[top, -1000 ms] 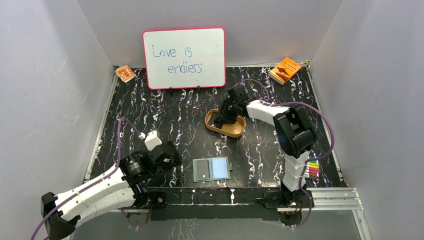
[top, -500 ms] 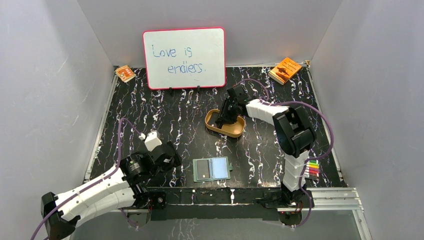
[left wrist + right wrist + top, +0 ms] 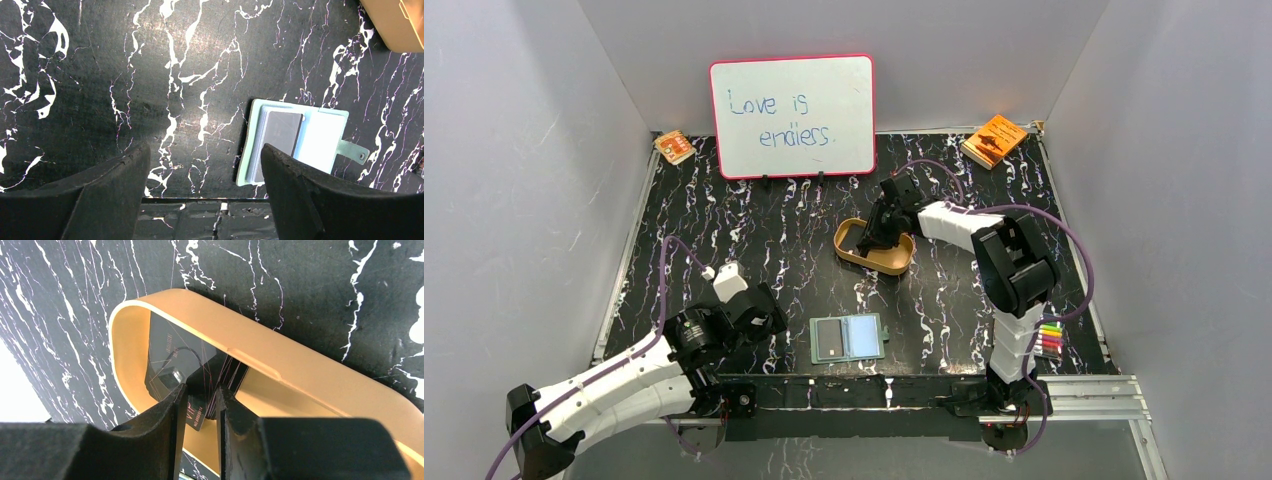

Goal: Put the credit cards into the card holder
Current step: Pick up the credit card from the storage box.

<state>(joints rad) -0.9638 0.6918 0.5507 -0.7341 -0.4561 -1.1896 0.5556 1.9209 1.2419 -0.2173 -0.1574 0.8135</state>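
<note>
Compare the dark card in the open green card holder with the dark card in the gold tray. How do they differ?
Place: the holder card lies in the card holder near the front edge of the table; the tray card sits in the gold tray farther back.
Contact: the right hand is at the tray card, fingers nearly together; the holder card is untouched, the left hand open beside it.
Both are dark, thin rectangles.
</note>
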